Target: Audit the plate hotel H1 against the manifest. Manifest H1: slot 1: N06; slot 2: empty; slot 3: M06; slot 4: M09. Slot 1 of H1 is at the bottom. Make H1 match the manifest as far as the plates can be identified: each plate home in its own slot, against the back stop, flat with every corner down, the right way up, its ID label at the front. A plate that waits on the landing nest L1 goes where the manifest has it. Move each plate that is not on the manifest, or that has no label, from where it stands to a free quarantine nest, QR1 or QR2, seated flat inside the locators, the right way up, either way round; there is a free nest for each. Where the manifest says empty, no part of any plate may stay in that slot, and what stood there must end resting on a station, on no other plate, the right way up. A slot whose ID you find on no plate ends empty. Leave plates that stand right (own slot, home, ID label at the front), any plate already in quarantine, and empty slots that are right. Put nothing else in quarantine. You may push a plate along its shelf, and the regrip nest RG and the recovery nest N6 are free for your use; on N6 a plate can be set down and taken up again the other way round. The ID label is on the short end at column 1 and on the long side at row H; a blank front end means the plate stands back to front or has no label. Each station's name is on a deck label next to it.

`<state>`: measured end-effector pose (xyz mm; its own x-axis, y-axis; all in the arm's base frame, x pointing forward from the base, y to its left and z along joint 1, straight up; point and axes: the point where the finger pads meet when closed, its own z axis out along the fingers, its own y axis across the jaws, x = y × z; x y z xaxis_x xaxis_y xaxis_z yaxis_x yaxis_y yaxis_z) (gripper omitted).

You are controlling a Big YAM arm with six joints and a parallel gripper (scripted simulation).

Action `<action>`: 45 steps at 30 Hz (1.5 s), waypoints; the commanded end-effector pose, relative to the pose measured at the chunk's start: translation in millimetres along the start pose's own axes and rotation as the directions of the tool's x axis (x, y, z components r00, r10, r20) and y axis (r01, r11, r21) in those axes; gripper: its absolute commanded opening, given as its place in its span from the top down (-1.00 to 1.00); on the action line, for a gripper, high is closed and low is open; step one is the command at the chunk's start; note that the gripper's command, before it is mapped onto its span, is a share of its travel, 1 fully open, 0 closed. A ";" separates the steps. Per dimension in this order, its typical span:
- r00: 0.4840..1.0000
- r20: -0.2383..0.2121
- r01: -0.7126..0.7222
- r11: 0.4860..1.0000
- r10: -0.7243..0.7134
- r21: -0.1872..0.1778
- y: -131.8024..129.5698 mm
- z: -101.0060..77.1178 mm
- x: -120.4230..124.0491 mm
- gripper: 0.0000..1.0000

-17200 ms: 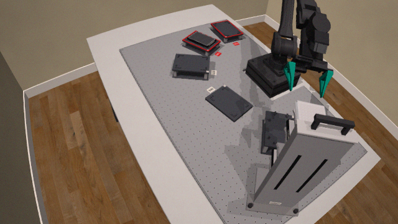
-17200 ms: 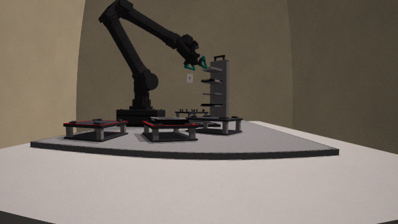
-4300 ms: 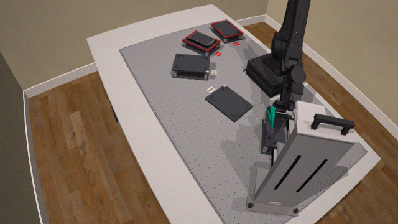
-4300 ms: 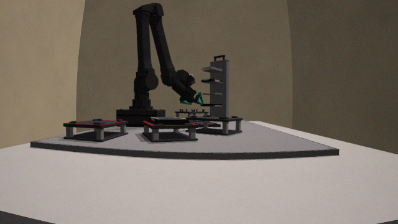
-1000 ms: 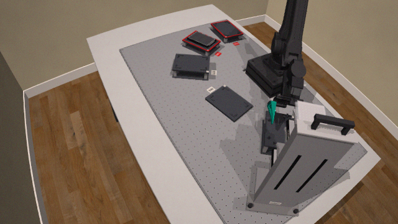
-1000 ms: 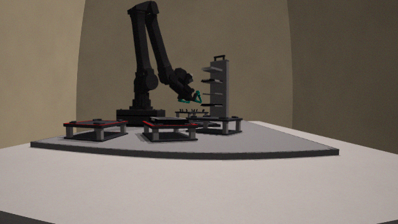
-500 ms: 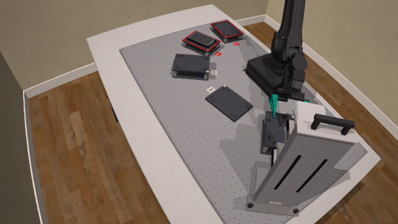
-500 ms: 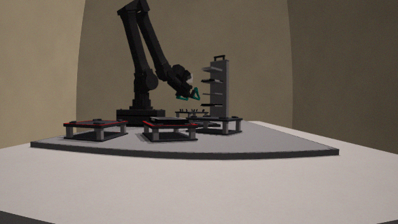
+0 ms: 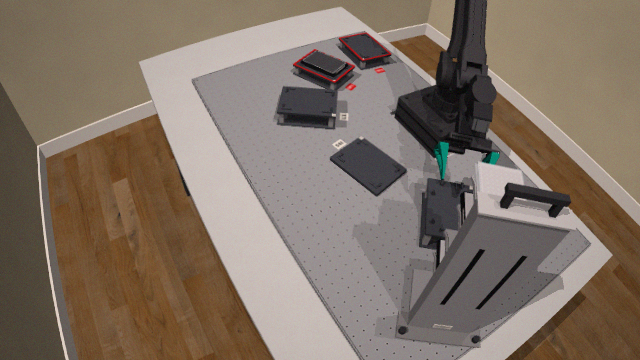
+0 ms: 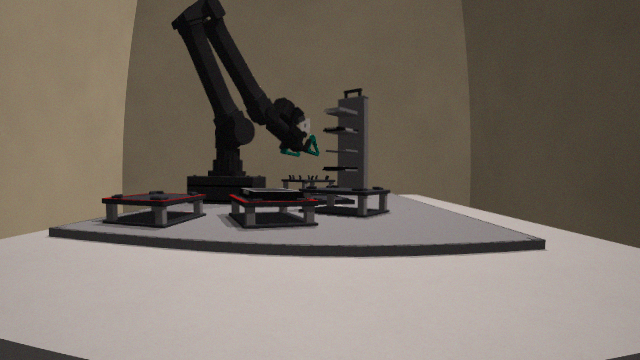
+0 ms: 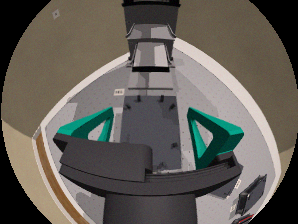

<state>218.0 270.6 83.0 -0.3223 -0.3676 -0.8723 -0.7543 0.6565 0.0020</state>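
Note:
The plate hotel H1 is a grey tower with a black handle at the near right of the deck. In the side view it shows dark plates on two shelves; the top shelf and the thin shelf between the plates look bare. No labels are readable. My gripper is open and empty, its green fingers hanging in front of the hotel's open face above the landing nest. In the side view my gripper is level with the lower-middle shelf, apart from it. The wrist view shows my fingers spread wide, with the shelves ahead.
Two red-rimmed quarantine nests stand at the far end: one holds a dark plate, the other is bare. A raised dark nest and a flat dark nest lie mid-deck. The arm's base stands at the right.

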 end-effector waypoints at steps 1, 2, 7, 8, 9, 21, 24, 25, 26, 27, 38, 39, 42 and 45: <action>0.998 0.058 -0.013 1.000 0.013 -0.003 2.4 -1.0 -42.0 -1.00; 0.998 0.058 -0.013 1.000 0.013 -0.003 2.4 -1.0 -42.0 -1.00; 0.998 0.061 -0.013 1.000 0.013 -0.003 2.2 -9.6 -55.9 -1.00; 0.998 0.062 -0.013 1.000 0.013 -0.003 2.1 -11.8 -59.3 -1.00; 0.998 0.063 -0.013 1.000 0.013 -0.003 2.1 -14.0 -62.7 -1.00; 1.000 0.005 -0.010 1.000 0.010 0.001 0.3 -33.1 -55.4 -1.00; 0.998 0.069 -0.013 1.000 0.014 -0.002 1.4 -42.0 -103.9 -1.00; 0.998 0.069 -0.013 1.000 0.014 -0.002 1.3 -44.2 -106.9 -1.00; 0.997 0.069 -0.013 1.000 0.014 -0.002 1.2 -46.3 -110.0 -1.00; 0.997 0.070 -0.013 1.000 0.014 -0.002 1.2 -48.4 -112.9 -1.00; 1.000 -0.013 -0.009 1.000 0.009 0.002 -0.2 -55.3 -94.1 -1.00; 1.000 0.029 -0.011 1.000 0.011 0.001 0.2 -62.7 -119.1 -1.00; 0.997 0.072 -0.014 1.000 0.014 -0.001 0.4 -75.4 -150.7 -1.00; 0.997 0.073 -0.014 1.000 0.014 -0.001 0.3 -81.5 -159.2 -1.00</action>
<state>215.7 267.5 206.8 -0.3295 -0.3771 -0.8656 -0.7542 0.6566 0.0011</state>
